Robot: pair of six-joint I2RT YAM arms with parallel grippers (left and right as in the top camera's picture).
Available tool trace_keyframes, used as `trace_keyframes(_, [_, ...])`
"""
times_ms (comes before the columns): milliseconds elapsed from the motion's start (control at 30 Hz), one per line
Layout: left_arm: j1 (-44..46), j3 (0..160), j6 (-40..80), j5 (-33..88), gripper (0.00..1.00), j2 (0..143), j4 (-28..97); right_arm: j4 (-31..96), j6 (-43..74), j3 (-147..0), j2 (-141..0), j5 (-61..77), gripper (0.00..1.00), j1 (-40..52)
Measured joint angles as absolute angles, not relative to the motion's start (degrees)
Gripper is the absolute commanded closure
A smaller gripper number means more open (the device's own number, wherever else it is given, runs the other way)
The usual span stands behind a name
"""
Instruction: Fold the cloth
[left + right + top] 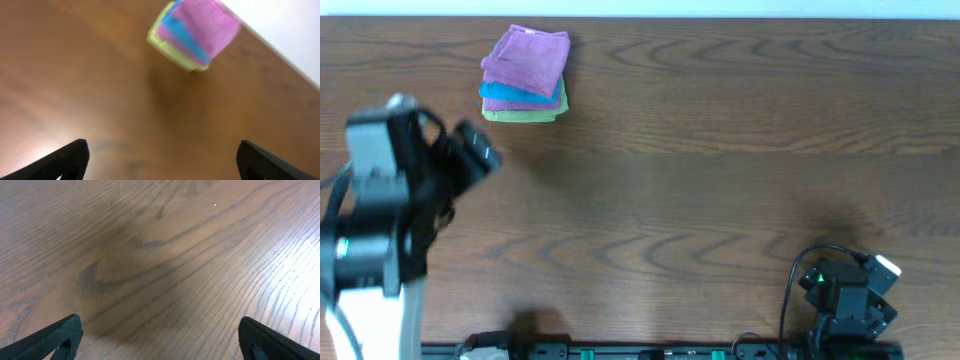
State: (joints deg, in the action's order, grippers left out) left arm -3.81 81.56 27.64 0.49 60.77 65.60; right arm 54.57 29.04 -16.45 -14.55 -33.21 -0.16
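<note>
The cloth (528, 55) lay upper left overhead, nearest the left gripper (162, 159), wide open and empty; right gripper (160, 337), likewise empty-jawed, sat well apart.

Folded microfibre cloths: qty 4 sitting in one stack, i.e. 2 lilac cloths (528, 58), 1 bright blue cloth (510, 97), 1 light green cloth (520, 115). Brown wood-grain table (720, 150): 1 showing. Black two-finger grippers: 2 showing, i.e. left gripper (162, 155), right gripper (160, 332).

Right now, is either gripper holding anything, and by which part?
Nothing is held: left gripper and right gripper stand open, empty; the purple cloth lies untouched atop the blue cloth.
</note>
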Motion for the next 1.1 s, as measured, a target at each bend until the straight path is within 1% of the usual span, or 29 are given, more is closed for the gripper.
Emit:
trace_keyframes(67, [-3.8,80.7,25.1,-2.6,0.05,57.2,67.8,54.6,29.0,-16.4,-14.6,-33.2,0.01,-0.2])
trace_keyframes(167, [-3.9,75.2,17.3,-4.6,0.05,50.5,66.4,54.6,29.0,-16.4,-14.5,-33.2,0.01,-0.2])
trace_keyframes(300, [-3.9,62.2,5.4,-1.3,0.05,37.8,63.7,54.5,29.0,-16.4,-14.5,-33.3,0.01,-0.2])
trace_keyframes(433, [-3.9,50.3,-0.3,1.8,0.05,26.9,60.7,54.5,29.0,-16.4,-14.5,-33.3,0.01,-0.2])
trace_keyframes(667, [-3.9,29.9,-3.6,3.3,0.05,16.6,53.5,54.5,29.0,-16.4,-14.5,-33.3,0.01,-0.2])
trace_keyframes(767, [-3.9,23.7,-4.2,3.3,0.05,12.7,50.4,54.5,29.0,-16.4,-14.5,-33.2,0.01,-0.2])
trace_keyframes(900, [-3.9,19.3,-4.6,3.2,0.05,8.8,49.8,54.5,29.0,-16.4,-14.5,-33.2,0.01,-0.2])
trace_keyframes(1100, [-3.9,17.3,-4.5,2.5,0.05,4.6,51.2,54.6,29.0,-16.4,-14.5,-33.2,0.01,-0.2])
